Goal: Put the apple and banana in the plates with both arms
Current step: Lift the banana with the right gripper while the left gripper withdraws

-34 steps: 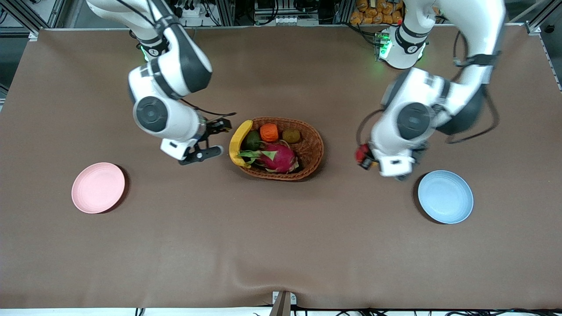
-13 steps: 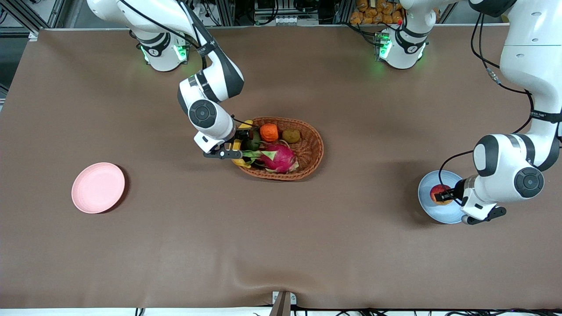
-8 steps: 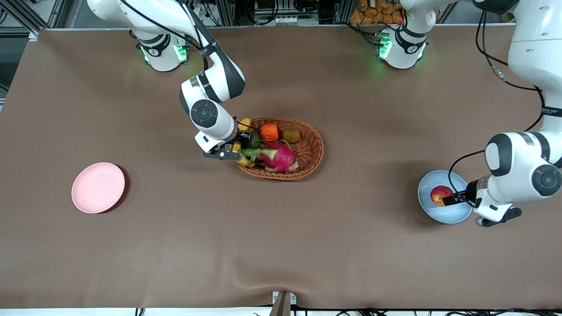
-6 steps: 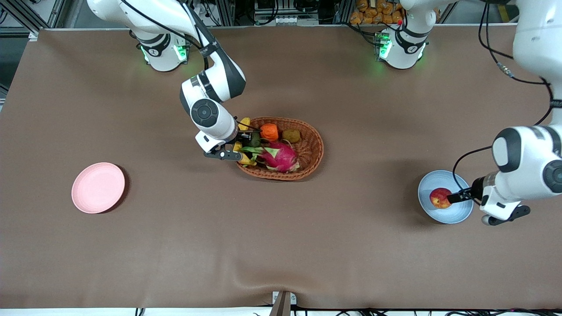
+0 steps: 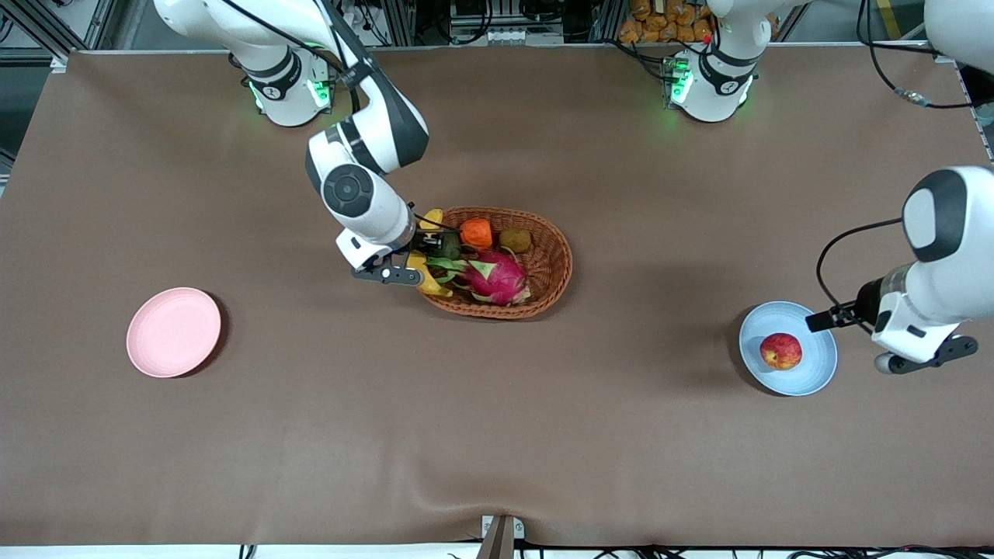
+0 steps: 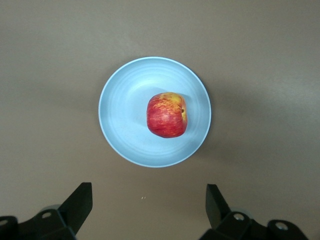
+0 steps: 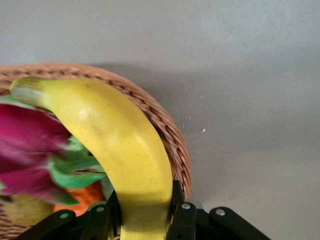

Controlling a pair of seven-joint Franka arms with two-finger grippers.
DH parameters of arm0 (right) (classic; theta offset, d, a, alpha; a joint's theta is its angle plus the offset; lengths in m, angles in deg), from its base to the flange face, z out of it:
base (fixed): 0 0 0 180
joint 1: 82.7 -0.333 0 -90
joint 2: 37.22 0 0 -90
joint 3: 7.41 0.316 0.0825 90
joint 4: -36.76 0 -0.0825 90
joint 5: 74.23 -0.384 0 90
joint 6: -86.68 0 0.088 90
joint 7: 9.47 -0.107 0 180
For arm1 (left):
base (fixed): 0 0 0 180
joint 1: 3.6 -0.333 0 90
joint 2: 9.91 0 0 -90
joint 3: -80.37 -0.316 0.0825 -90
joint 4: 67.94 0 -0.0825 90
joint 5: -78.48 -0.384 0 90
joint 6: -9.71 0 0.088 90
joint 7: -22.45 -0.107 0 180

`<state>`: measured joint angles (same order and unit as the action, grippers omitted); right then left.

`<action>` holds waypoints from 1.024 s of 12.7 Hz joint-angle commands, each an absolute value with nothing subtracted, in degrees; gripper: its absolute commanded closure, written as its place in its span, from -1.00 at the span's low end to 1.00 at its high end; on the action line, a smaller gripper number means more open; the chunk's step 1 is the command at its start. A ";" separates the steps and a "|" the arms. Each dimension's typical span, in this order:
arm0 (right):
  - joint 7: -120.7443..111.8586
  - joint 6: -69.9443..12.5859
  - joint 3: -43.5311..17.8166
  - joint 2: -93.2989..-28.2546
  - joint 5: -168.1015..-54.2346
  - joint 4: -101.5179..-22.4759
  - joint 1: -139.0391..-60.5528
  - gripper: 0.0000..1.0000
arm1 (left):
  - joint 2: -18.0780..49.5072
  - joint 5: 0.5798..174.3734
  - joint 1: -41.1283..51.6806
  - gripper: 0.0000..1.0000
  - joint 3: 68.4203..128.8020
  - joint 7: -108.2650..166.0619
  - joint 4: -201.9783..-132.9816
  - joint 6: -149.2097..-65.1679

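Apple: it is seen lying in the blue plate, at the left arm's end of the table. This half of the job looks done.
Left gripper: it is held over the table just beside the blue plate. The fingers are spread wide and nothing is pinched, as seen in the left wrist view.
Banana: it is pinched by the right gripper at the edge of the basket. It is likely gripped this way so it can be lifted out.
Pink plate: it is found at the right arm's end of the table, well apart from the basket. The banana is probably meant for it.
In the way: the basket rim and the dragon fruit are pressed close to the banana. An orange fruit and two dark fruits are also kept in the basket.
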<state>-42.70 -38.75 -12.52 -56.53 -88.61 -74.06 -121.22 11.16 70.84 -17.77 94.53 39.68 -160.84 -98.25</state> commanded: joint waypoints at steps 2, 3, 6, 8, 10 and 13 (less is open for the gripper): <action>-42.00 -34.27 -15.57 -53.84 -87.60 -71.18 -120.67 0.75 | 8.90 70.57 -17.84 -1.00 95.57 39.50 -159.45 -96.03; -41.56 -32.00 -16.63 -52.79 -86.64 -70.47 -120.67 0.75 | 8.29 70.49 -17.92 -1.00 96.10 39.32 -157.87 -93.85; -41.38 -24.18 -21.10 -48.67 -82.60 -69.85 -120.58 0.85 | 5.92 70.49 -18.19 -1.00 96.19 38.97 -152.25 -86.29; -41.38 -18.55 -24.09 -46.03 -80.31 -69.85 -120.58 1.00 | 4.69 70.57 -18.28 -1.00 96.46 38.97 -149.17 -81.54; -39.64 -16.16 -28.39 -45.31 -78.72 -70.29 -120.58 1.00 | 2.76 70.57 -18.28 -1.00 96.20 38.89 -148.89 -80.55; -25.95 -19.65 -32.81 -46.97 -78.19 -70.38 -114.55 1.00 | 0.65 71.10 -18.28 -1.00 96.37 35.73 -148.98 -79.50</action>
